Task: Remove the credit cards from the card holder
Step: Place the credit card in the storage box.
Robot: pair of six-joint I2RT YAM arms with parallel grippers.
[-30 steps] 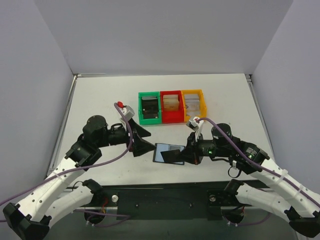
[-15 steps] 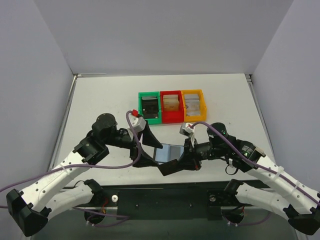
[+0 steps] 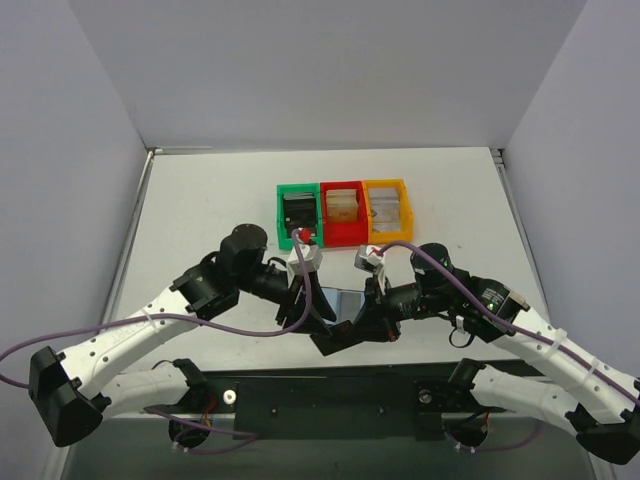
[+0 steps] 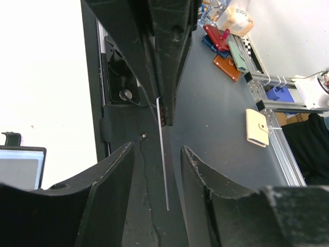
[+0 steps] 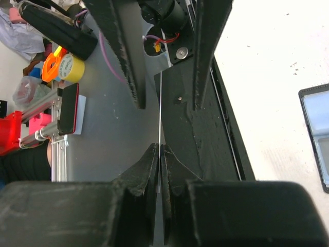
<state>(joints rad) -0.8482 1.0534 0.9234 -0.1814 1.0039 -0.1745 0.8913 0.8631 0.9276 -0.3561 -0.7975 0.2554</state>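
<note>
My right gripper (image 5: pixel 160 146) is shut on a credit card (image 5: pixel 160 110), which shows edge-on as a thin pale line. In the top view that credit card (image 3: pixel 333 340) hangs dark and tilted over the table's front edge, held by the right gripper (image 3: pixel 362 322). My left gripper (image 4: pixel 157 149) stands with its jaws apart on either side of the card's (image 4: pixel 163 170) free end, a gap showing on both sides. The black card holder (image 3: pixel 345 299) lies open on the table behind the grippers, its grey-blue pockets facing up, partly hidden by the left gripper (image 3: pixel 303 303).
A green bin (image 3: pixel 281 214), a red bin (image 3: pixel 342 238) and a yellow bin (image 3: pixel 405 210) stand in a row behind the holder, each holding a stack. The black base rail (image 3: pixel 330 385) runs along the front edge below the grippers.
The right gripper moved the card slightly toward the front edge. The left arm swung right to the card, and its jaws narrowed around it.
</note>
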